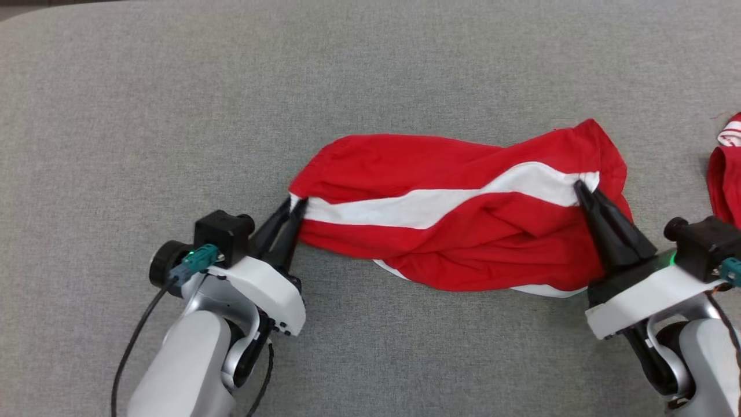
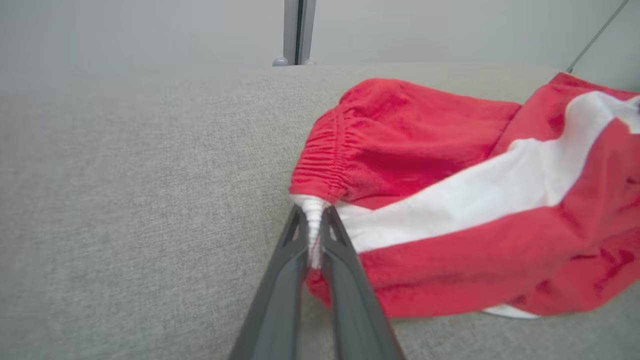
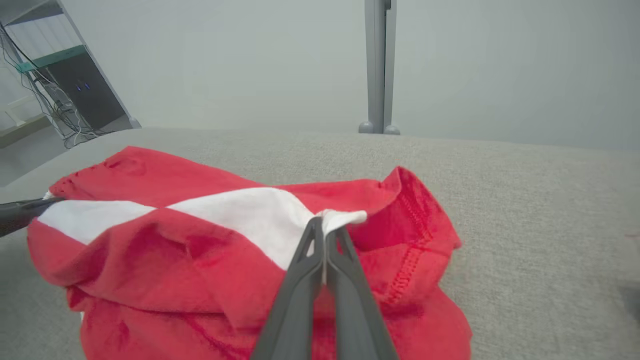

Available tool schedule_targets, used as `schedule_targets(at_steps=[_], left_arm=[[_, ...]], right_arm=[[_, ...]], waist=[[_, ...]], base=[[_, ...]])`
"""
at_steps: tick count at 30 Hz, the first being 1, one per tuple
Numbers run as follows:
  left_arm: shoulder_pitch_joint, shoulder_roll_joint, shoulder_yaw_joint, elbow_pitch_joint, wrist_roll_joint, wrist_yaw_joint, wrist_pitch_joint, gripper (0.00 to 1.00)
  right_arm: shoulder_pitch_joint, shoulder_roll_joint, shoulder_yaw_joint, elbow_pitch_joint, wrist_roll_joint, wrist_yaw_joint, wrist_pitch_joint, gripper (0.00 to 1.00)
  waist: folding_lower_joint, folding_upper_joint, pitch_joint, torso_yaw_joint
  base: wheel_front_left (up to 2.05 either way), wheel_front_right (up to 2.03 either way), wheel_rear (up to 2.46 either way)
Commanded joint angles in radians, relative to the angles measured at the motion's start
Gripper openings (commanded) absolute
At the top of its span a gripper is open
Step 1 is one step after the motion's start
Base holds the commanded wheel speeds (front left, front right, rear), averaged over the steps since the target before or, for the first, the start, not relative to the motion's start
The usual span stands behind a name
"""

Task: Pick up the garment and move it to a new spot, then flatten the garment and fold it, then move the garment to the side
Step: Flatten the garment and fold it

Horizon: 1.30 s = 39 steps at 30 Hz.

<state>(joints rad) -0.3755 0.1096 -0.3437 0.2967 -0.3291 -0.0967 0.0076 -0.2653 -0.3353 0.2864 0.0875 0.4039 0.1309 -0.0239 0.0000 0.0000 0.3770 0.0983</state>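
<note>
Grey surface (image 1: 370, 69) | left hand (image 1: 296, 204), right hand (image 1: 579, 187) pinching garment (image 1: 451, 234) | right-wrist: shelf (image 3: 75, 85)

Grey woven cloth across the table (image 1: 173, 87), rounded at its far left corner. Beyond the far edge, a plain pale wall (image 3: 225, 60) and a grey upright post (image 3: 378, 65). Far left, a dark rack (image 3: 75, 85) with loose cables (image 3: 47, 107). Soft, even light.

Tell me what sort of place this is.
Probably a robotics lab: a grey fabric-covered table holding a red garment, a rack of wired equipment, and a metal post behind.
</note>
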Motion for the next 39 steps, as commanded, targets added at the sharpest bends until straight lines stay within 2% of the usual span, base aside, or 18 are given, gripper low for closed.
schedule_targets(at_steps=[1, 10, 19, 25, 33, 39], left_arm=[[-0.001, 0.007, 0.018, -0.024, -0.009, 0.012, -0.029, 0.0], [-0.016, 0.027, 0.088, -0.211, -0.033, 0.05, -0.087, 0.0], [-0.133, 0.048, 0.118, -0.462, -0.019, 0.089, -0.017, 0.0], [-0.187, 0.047, 0.11, -0.561, -0.011, 0.11, 0.046, 0.0], [-0.278, 0.037, 0.101, -0.493, -0.018, 0.106, 0.071, 0.0], [-0.502, 0.0, 0.098, -0.315, -0.029, 0.077, 0.01, 0.0]], right_arm=[[0.002, -0.01, -0.016, -0.027, -0.012, 0.0, -0.021, 0.0], [-0.024, -0.038, -0.132, -0.191, -0.062, -0.001, -0.053, 0.0], [-0.101, -0.05, -0.245, -0.433, -0.121, -0.001, -0.007, 0.0], [-0.14, -0.029, -0.269, -0.495, -0.113, -0.001, 0.037, 0.0], [-0.226, -0.022, -0.262, -0.425, -0.075, -0.001, 0.034, 0.0], [-0.456, -0.044, -0.215, -0.279, -0.043, 0.0, 0.008, 0.0]], waist=[[0.0, 0.0, -0.014, -0.007], [0.0, 0.0, -0.107, -0.027], [0.0, 0.0, -0.193, -0.039], [0.0, 0.0, -0.184, -0.057], [0.0, 0.0, -0.104, -0.071], [0.0, 0.0, -0.006, -0.071]], base=[[0.0, 0.0, 0.0], [0.0, 0.0, 0.0], [0.0, 0.0, 0.0], [0.0, 0.0, 0.0], [0.0, 0.0, 0.0], [0.0, 0.0, 0.0]])
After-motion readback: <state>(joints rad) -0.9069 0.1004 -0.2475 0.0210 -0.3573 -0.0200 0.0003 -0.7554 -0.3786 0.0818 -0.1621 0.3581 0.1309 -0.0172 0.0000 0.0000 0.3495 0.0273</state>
